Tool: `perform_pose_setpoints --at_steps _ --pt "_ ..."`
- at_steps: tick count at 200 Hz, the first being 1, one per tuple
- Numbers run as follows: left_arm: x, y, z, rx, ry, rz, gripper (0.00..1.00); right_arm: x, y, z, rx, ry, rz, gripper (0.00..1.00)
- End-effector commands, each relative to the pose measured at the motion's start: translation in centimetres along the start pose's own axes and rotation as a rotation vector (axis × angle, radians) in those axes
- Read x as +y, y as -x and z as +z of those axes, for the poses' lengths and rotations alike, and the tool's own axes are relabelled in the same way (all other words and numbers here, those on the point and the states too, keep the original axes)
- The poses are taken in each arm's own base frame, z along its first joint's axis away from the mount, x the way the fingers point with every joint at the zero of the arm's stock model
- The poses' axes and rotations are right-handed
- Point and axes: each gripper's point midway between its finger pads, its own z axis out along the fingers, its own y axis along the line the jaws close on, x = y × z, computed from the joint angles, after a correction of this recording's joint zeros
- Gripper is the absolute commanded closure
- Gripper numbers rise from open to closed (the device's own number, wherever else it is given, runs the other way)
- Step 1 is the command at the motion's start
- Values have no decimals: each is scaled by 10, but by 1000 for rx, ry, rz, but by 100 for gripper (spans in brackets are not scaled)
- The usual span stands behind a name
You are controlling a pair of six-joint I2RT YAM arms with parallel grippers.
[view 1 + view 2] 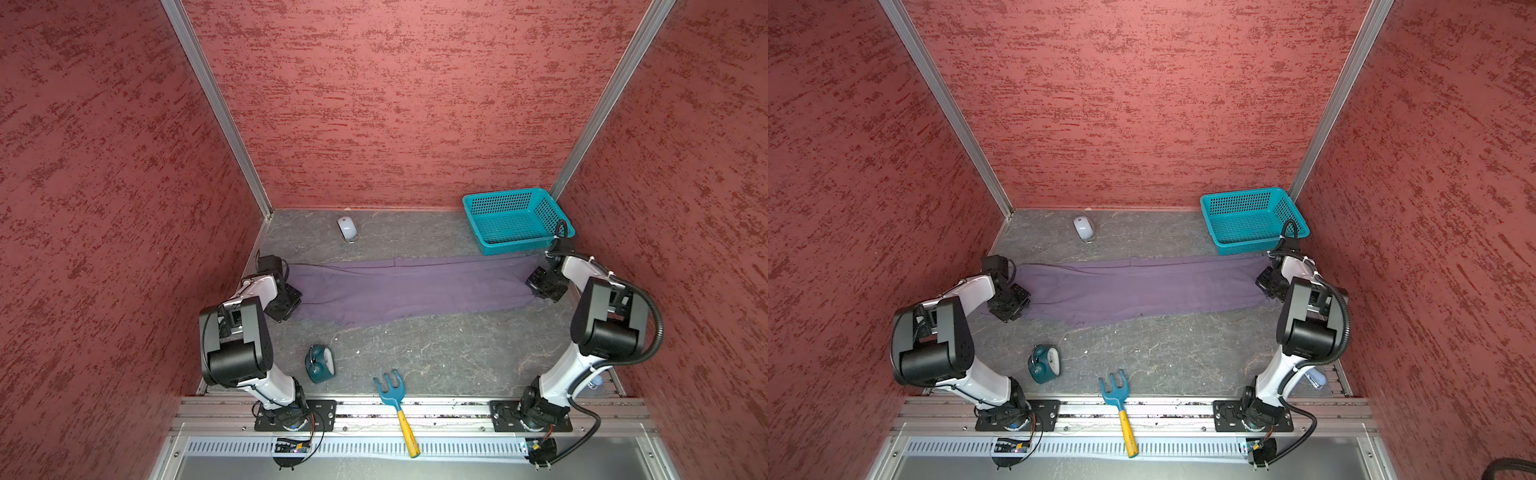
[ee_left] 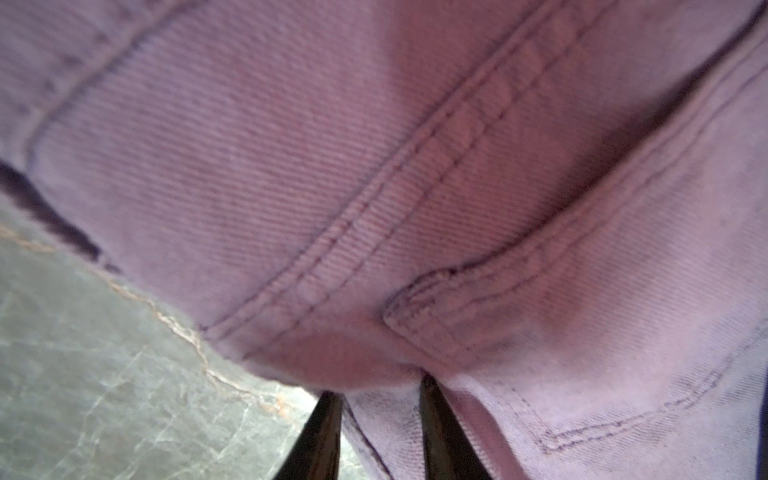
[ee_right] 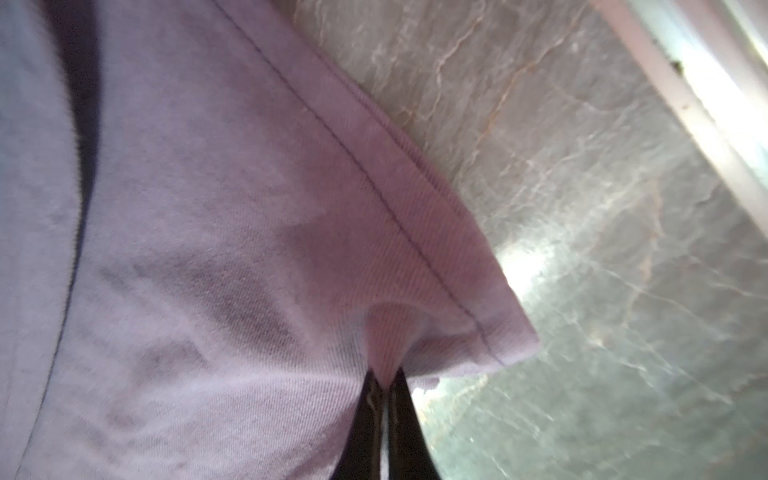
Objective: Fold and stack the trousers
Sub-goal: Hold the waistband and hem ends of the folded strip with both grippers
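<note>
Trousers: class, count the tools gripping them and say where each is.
1. The left tool is part open at the waist of the trousers; the right tool pinches a leg hem. None hidden.

One pair of trousers (image 1: 407, 291), one basket (image 1: 515, 220), one computer mouse (image 1: 346, 228), one alarm clock (image 1: 319, 363), one toy rake (image 1: 395, 405), two robot arms (image 1: 237, 332) (image 1: 602, 328).

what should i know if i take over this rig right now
Left claw: part open at the waist end of the trousers.
Right claw: shut on a leg hem at the other end.
The trousers lie full length on the table, their hem end close in front of the teal basket.
Done: hem end gripped.
Left: no end-to-end fold yet; fold, then stack.
</note>
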Motion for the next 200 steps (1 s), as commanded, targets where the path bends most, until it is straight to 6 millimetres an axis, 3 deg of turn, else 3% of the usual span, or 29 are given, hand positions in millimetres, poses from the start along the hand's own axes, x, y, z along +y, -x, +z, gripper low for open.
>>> perform_pose_setpoints --at_steps 1,21,31,40,54,87,113,143,154,183,200 --pt "14 -9 20 37 41 -3 68 -11 3 -17 -19 -58 -32 94" --pt "13 -9 20 36 36 -4 68 -12 0 -15 -3 -58 -39 80" --pt "13 -9 20 37 34 -5 68 -10 -2 -12 7 -47 -38 80" --pt "13 -10 20 39 33 -4 68 -9 -6 -8 20 -36 -33 84" --pt "12 -9 20 38 30 -5 68 -8 -10 -2 37 -19 -26 100" --pt "13 -9 19 36 32 -6 68 -9 -17 8 66 -22 -29 100" --pt "13 -9 20 37 34 -6 68 -15 -21 9 71 -47 -31 60" --pt "13 -9 20 37 35 -8 68 -17 -26 19 85 -50 -21 57" --pt "13 -9 20 38 36 -6 67 -15 -25 22 84 -42 -19 64" --pt "14 -9 20 37 38 -5 67 -12 -20 21 77 -34 -18 96" --pt "13 -8 19 35 35 -6 68 -12 -17 15 68 -38 -24 100"
